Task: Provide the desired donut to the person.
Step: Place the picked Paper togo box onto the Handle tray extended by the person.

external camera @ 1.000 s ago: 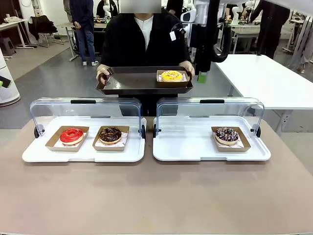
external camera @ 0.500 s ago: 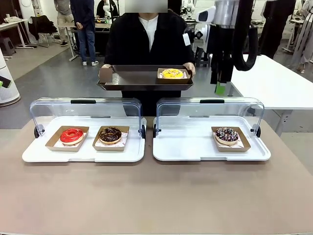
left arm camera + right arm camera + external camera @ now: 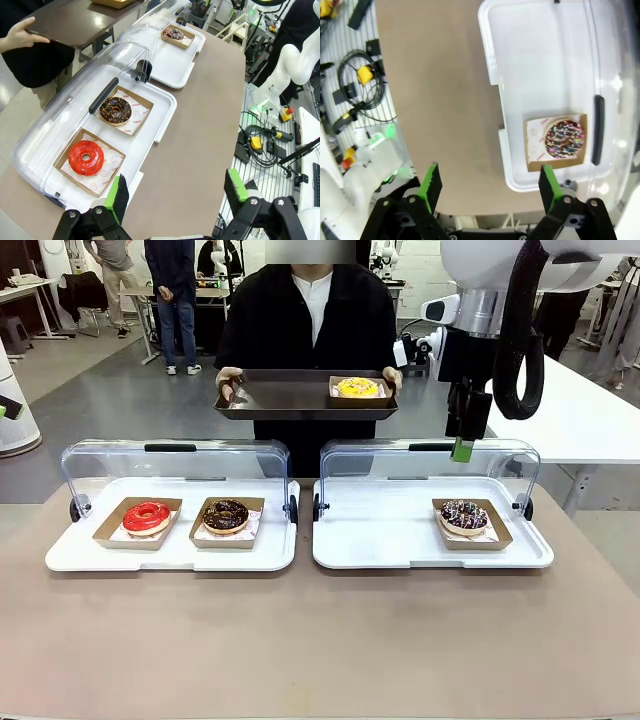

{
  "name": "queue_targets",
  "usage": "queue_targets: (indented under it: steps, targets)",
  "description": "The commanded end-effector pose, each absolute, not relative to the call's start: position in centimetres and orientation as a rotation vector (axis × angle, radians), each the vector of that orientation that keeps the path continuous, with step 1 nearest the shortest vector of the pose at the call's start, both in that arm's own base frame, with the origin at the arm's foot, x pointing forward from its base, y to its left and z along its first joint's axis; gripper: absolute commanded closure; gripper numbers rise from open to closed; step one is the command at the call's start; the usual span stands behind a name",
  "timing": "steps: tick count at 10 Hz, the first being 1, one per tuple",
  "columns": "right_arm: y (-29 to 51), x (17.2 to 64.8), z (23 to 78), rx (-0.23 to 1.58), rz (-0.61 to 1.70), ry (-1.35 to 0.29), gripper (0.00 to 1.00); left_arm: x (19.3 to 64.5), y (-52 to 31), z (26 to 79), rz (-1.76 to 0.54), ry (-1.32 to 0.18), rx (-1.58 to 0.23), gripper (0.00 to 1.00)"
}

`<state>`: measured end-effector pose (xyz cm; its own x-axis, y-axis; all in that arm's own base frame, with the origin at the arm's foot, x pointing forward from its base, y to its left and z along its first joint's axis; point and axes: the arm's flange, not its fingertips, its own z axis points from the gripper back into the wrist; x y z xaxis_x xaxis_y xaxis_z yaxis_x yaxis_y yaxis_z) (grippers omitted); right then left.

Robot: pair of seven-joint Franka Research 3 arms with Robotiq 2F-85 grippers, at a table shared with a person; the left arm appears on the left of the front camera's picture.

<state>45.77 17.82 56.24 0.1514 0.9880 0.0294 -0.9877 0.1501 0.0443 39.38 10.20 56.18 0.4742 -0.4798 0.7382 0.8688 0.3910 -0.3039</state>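
Hanging the right gripper (image 3: 461, 446) above the right-hand white tray (image 3: 390, 540), spread wide and pinching nothing. Holding the left gripper (image 3: 176, 186) above the counter (image 3: 200, 125) beside the red donut (image 3: 86, 157), likewise spread and empty. Seeing the yellow donut (image 3: 357, 388) sitting boxed on the brown tray (image 3: 285, 396), gripped by the person (image 3: 300, 320) beyond the counter.

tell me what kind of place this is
Probably a robotics lab staged as a donut counter: boxed donuts on white trays with clear covers, a person holding a serving tray, loose cables beside the table.
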Motion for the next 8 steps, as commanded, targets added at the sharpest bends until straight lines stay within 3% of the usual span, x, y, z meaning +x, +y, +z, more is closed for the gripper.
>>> queue_targets:
  steps: [1,8]
  targets:
    - [18.47,45.28,57.02,0.058,1.435,0.017,0.0,39.34,10.09,56.48,-0.909,-0.608,-0.763,0.0]
    - [18.47,45.28,57.02,0.058,1.435,0.017,0.0,39.34,10.09,56.48,-0.909,-0.608,-0.763,0.0]
